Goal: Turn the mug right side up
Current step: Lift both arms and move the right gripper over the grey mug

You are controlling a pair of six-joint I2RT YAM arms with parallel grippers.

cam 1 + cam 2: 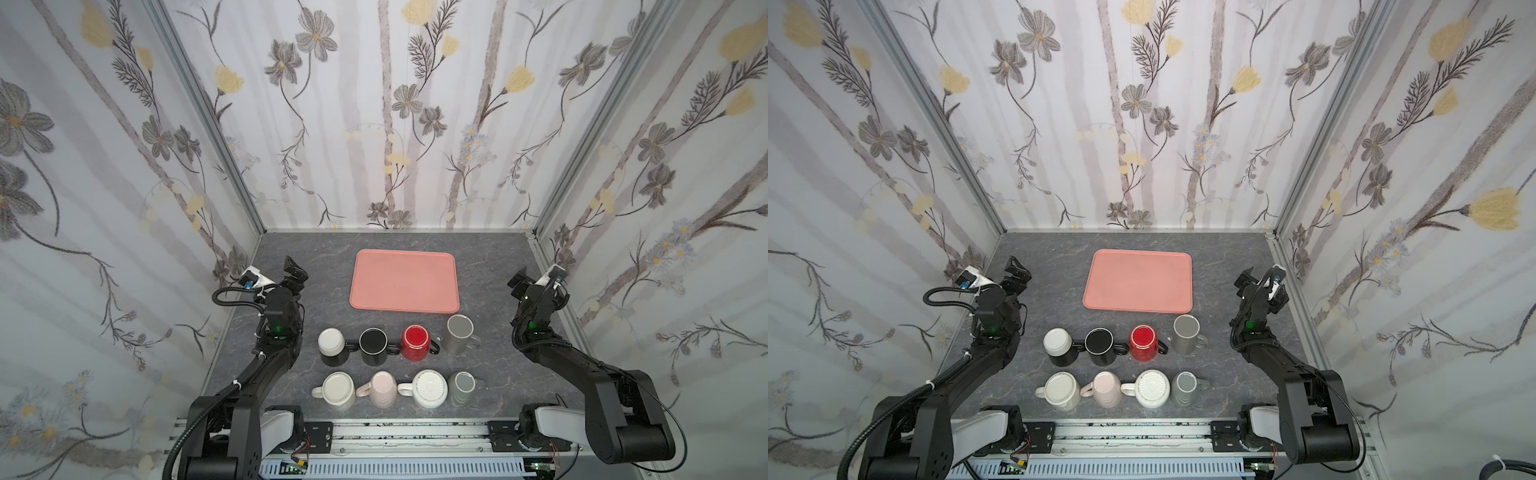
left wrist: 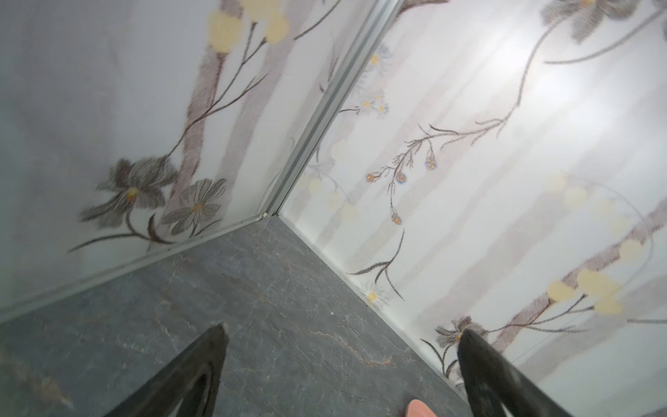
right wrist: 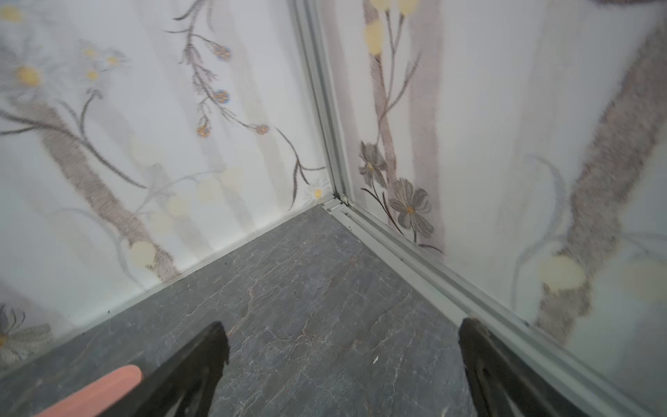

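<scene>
- Two rows of four mugs sit at the near side of the counter (image 1: 316, 266), every one apparently base up, as both top views show.
- Back row, left to right: a black mug with a white base (image 1: 331, 341), an all-black mug (image 1: 373, 341), a red mug (image 1: 416, 341) and a tall grey mug (image 1: 459, 332).
- The tall grey mug stands nearest the pink tray (image 1: 405, 280), just in front of the tray's right corner.
- Front row, left to right: a cream mug (image 1: 338, 388), a pale pink mug (image 1: 382, 388), a white ribbed mug (image 1: 430, 387) and a small grey mug (image 1: 463, 384). The first three have their handles out to the left.
- The pink tray lies flat behind the mugs, with nothing on it.
- The left end effector (image 1: 296, 270) is up at the left edge of the counter, well apart from every mug. Its wrist view shows the fingers (image 2: 213, 346) spread wide with nothing between them, aimed at the counter's corner and the floral wall (image 2: 505, 180).
- The right end effector (image 1: 517, 281) mirrors it at the right edge, jaws wide apart and empty. In its wrist view only bare counter lies between the fingers (image 3: 213, 346), with a sliver of the tray off to one side.
- Neither arm touches a mug.
</scene>
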